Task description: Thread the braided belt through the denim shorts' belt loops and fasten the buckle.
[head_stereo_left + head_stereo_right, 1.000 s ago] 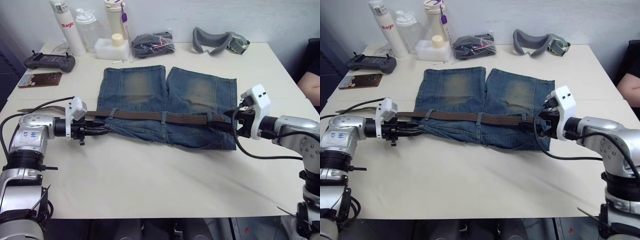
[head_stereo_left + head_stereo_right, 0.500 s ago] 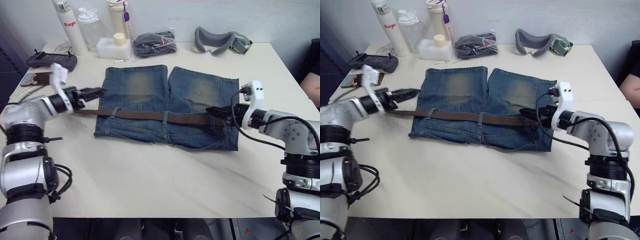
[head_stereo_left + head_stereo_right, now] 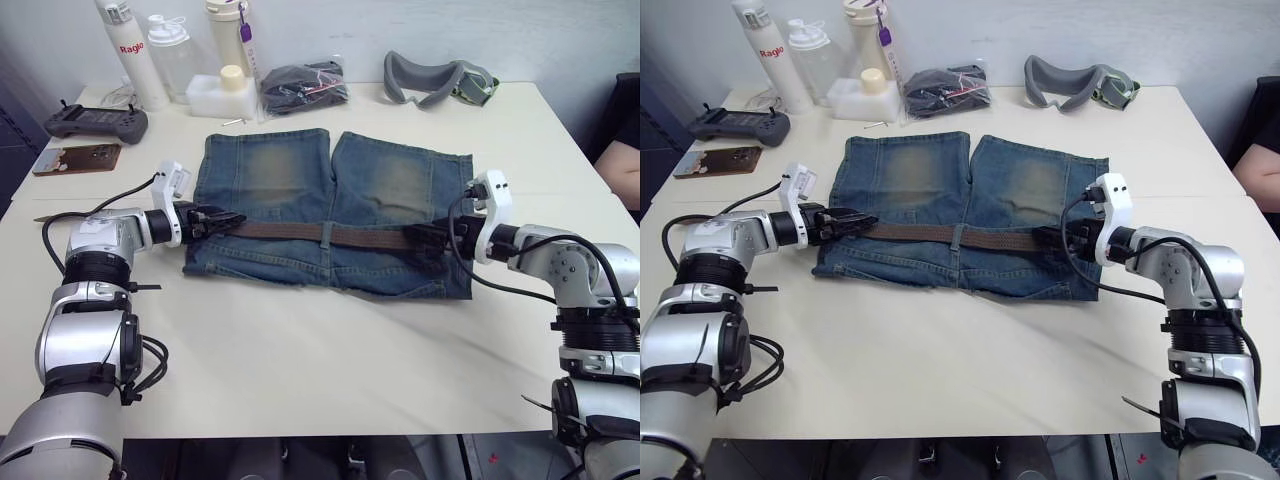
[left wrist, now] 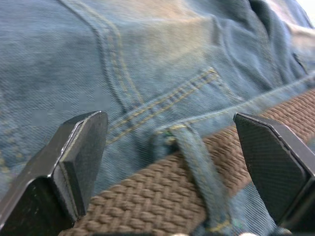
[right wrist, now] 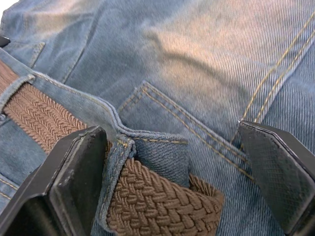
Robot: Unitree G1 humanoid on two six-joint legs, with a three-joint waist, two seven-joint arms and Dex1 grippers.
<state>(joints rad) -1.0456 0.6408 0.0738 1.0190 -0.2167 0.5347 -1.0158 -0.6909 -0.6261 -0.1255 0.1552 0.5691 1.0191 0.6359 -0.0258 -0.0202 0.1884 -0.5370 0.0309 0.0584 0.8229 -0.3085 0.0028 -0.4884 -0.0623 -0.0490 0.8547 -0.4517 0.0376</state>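
The left gripper [image 3: 222, 219] rests at the left end of the waistband of the denim shorts [image 3: 330, 205], its two fingers [image 4: 78, 157] spread wide. In the left wrist view, the braided belt [image 4: 147, 196] and one of the belt loops [image 4: 197, 172] lie between the spread fingers; neither finger presses the strap.

The right gripper [image 3: 425, 236] sits at the opposite end of the waistband, also spread wide. In the right wrist view, the brown strap passes under a loop [image 5: 118, 172] and ends just past it, between the open fingers [image 5: 74, 182] without being clamped.

The belt runs across the waistband from one gripper to the other and passes under a middle loop [image 3: 326, 234]. The buckle cannot be made out.

The shorts lie flat on a pale table [image 3: 320, 350], legs pointing away from the robot. At the far edge stand bottles [image 3: 130, 50] and a white container [image 3: 225, 92], beside a black bundle in a clear bag [image 3: 303, 85] and a grey padded strap [image 3: 435, 78]. A black controller [image 3: 95, 122] lies at the far left.
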